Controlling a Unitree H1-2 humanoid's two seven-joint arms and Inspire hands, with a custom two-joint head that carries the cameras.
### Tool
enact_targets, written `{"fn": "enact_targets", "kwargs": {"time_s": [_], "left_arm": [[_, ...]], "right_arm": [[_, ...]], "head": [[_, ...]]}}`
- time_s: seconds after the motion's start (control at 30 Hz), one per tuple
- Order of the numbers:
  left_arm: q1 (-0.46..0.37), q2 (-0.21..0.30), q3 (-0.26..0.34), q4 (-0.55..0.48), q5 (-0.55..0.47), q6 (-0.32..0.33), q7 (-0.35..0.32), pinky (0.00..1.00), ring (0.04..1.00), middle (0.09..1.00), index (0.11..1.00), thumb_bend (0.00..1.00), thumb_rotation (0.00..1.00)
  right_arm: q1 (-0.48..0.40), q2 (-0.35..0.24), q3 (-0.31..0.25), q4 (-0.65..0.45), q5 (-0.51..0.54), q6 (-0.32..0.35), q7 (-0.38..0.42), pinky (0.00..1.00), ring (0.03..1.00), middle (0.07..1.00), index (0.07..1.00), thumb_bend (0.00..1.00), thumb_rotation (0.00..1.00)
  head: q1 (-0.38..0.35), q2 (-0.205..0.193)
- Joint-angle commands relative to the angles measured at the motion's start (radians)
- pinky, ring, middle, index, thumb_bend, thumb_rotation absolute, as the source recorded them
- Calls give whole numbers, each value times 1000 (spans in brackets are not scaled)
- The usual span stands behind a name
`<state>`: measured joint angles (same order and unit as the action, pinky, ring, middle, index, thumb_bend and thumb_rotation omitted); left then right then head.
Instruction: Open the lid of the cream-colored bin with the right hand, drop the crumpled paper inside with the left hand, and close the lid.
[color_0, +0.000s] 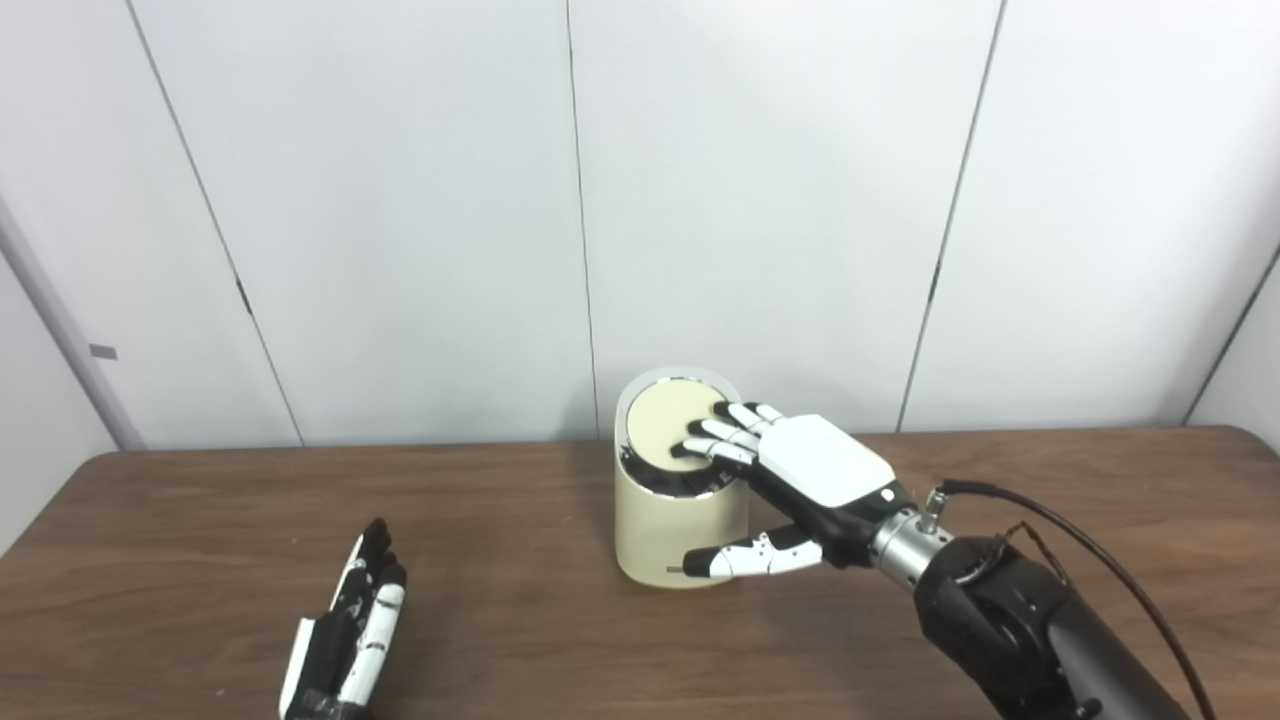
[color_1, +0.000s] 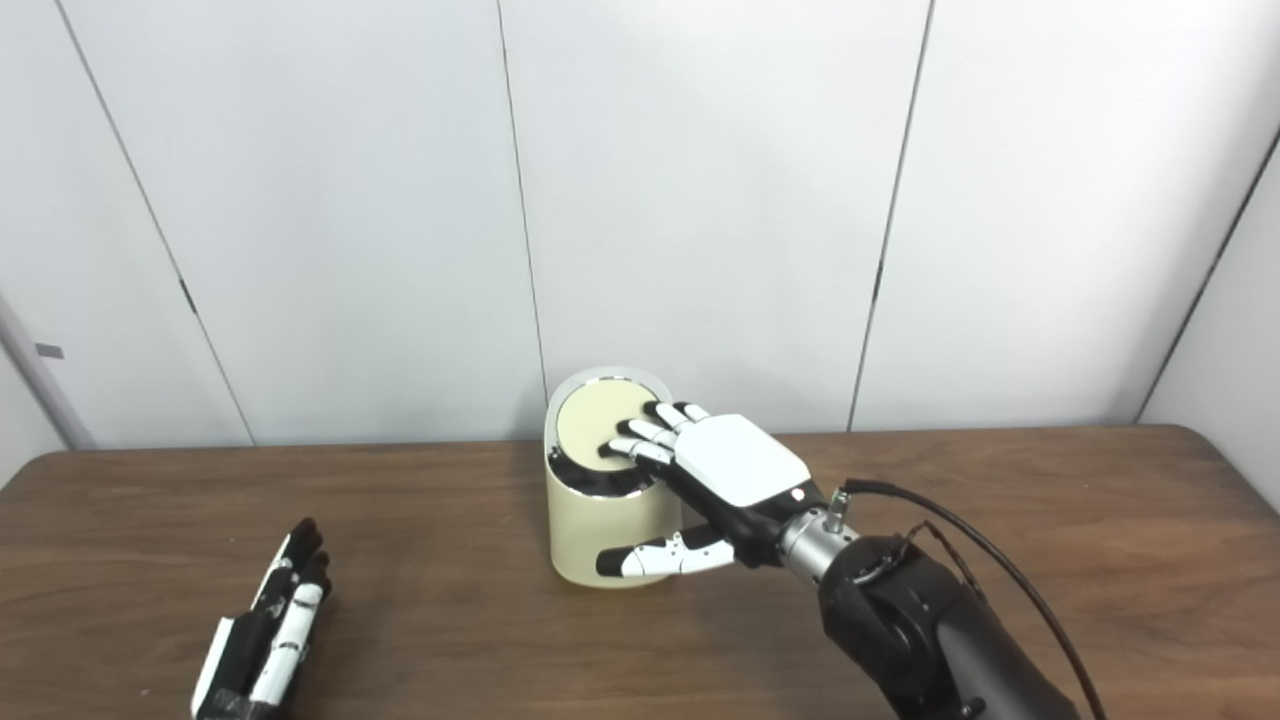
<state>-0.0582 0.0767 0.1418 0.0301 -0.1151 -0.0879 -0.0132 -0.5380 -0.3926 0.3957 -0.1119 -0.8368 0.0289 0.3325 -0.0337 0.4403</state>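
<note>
1. Apparently late in the task — no crumpled paper shows anywhere on the dark wooden bench (color_0: 500, 620), and the left hand (color_0: 345, 640) holds nothing. My reading is that the paper is already inside, though the bin's interior cannot be seen.

2. Cream-colored cylindrical bin (color_0: 680, 520) stands upright near the bench's far edge, roughly centre, close to the white panelled wall (color_0: 400, 200).

3. Round cream lid (color_0: 668, 425) sits in the bin's top: a glossy dark rim shows along its near edge, and it looks seated.

4. Right hand (color_0: 800, 480) reaches in from the right, palm down. Its fingers (color_0: 722, 435) lie extended and slightly apart on the lid's right half, touching it; the thumb stretches separately across the bin's front wall lower down. Pressing, not gripping, as far as I can judge.

5. Left hand rests low at the bench's near-left, well apart from the bin — fingers straight and held close together, seen edge-on.

6. Left to do, by my estimate: withdraw the right hand.
</note>
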Motion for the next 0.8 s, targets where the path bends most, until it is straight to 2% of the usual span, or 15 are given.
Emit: {"fn": "enact_targets", "kwargs": {"time_s": [0.0,0.2,0.47,0.77], "left_arm": [[15,-20,-10,34,-2,-19,2,1000,1000,1000,1000,394,655],[16,-23,-10,32,-8,-17,2,1000,1000,1000,1000,372,634],[21,-20,-14,28,5,-10,5,1000,1000,1000,1000,384,634],[22,-19,-11,29,3,-11,5,1000,1000,1000,1000,367,624]], "right_arm": [[-2,2,-9,6,4,-2,8,980,1000,948,882,601,1000],[0,18,-49,-28,14,0,-23,999,1000,971,925,569,1000],[1,29,-96,-93,16,18,-18,1000,1000,975,916,558,1000],[41,35,-154,-156,46,41,-19,1000,1000,971,910,554,1000]], "head": [[-2,0],[0,2],[0,4],[-4,7]]}}
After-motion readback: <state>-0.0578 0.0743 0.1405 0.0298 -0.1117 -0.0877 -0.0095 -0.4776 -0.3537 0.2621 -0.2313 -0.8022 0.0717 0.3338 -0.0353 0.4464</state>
